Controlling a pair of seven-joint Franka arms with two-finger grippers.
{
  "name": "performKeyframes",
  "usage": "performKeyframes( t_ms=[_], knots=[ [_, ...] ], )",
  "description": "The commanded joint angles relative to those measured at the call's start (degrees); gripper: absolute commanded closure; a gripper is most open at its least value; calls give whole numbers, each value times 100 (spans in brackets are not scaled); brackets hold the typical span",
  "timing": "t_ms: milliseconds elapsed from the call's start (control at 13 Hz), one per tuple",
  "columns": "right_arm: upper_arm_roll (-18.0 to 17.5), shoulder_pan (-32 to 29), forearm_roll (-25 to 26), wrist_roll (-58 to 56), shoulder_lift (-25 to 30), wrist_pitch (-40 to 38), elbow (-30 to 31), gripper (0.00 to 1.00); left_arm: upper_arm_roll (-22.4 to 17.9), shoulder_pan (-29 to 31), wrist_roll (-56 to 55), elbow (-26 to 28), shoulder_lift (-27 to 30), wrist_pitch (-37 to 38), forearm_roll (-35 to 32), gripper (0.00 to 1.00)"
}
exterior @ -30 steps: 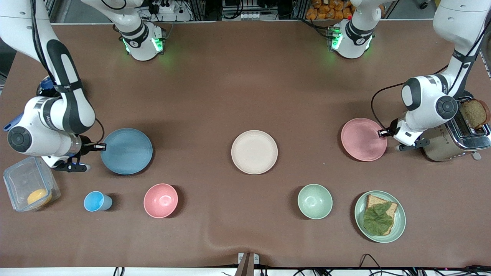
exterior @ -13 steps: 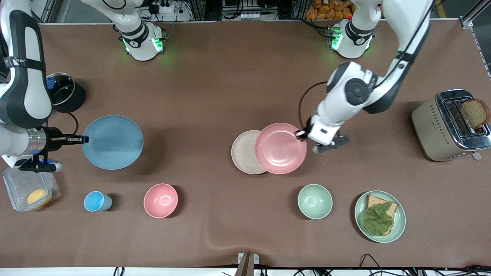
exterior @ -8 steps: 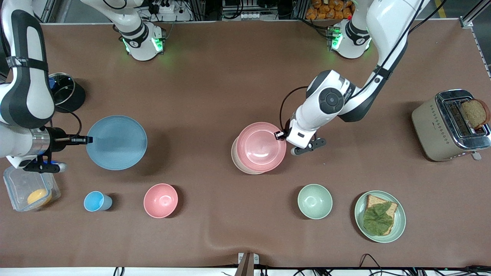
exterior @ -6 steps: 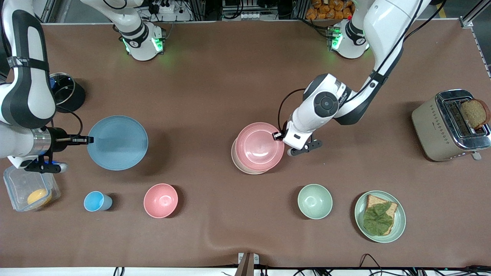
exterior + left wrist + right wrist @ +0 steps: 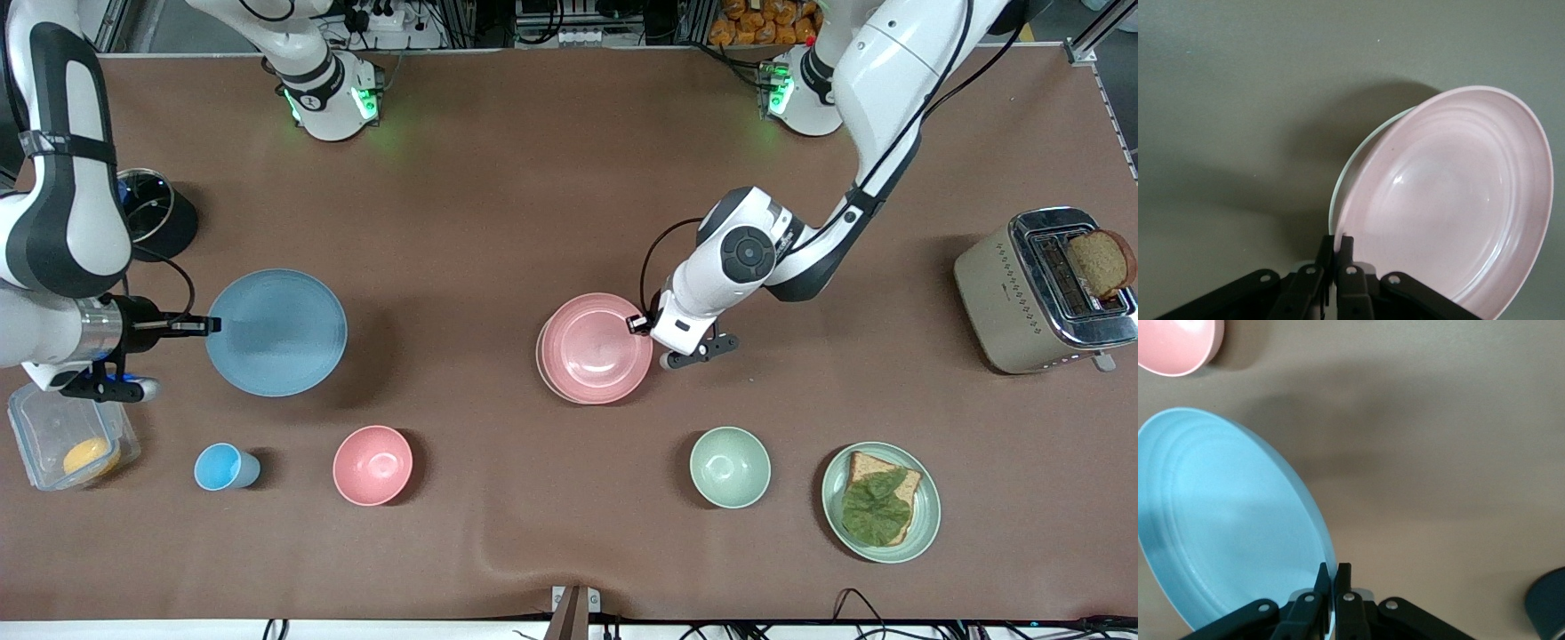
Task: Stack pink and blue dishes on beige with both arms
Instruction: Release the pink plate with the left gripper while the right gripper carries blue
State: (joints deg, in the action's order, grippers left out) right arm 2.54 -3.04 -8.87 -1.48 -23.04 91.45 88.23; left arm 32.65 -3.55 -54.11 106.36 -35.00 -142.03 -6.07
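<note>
Two grippers are each clamped on a plate rim. The left gripper [image 5: 637, 324] is pinched shut on the edge of the pink plate [image 5: 594, 346], which is held low and slightly tilted over the beige plate [image 5: 543, 366]; only a thin crescent of beige is seen past the pink rim. For this step to be done well, the pink plate should be levelled and centred over the beige one before the rim is let go, so that it nests instead of sliding off. The right gripper [image 5: 211, 325] is closed on the rim of the blue plate [image 5: 277, 332], which is held above the table, well apart from the stack. Both carried plates are shallow and round, with faint concentric rings inside.
</note>
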Motion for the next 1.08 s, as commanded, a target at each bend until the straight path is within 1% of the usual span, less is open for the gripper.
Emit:
performKeyframes(
  t_ms=[0,231,385,462,538,615,692,846,1000],
  knots=[
    [1,58,-115,244,-42,-92,-122,100,-22,-93,-82,-124,-191,-202,-228,100],
    [1,146,-229,332,-51,-92,-121,100,-22,-155,-90,-124,-287,-290,-228,100],
    [1,233,-265,674,-51,-83,-121,100,-22,-146,-91,-124,-296,-290,-228,100],
    [1,321,-274,779,-51,-57,-130,100,-22,-146,-99,-133,-305,-290,-211,88],
    [1,383,-317,902,-51,-57,-148,100,-22,-129,-117,-142,-297,-290,-150,22],
    [1,427,-474,1025,-51,-48,-148,100,-22,-111,-195,-133,-236,-290,-201,0],
    [1,497,-606,1175,-51,-48,-148,100,-22,-50,-370,-142,-104,-290,-211,0],
    [10,734,-774,1622,-86,-4,-148,100,-31,134,-424,-133,447,-81,-220,0],
    [10,928,-941,1974,-112,197,-139,100,-57,441,-390,-133,1220,655,-228,0]
  ],
)
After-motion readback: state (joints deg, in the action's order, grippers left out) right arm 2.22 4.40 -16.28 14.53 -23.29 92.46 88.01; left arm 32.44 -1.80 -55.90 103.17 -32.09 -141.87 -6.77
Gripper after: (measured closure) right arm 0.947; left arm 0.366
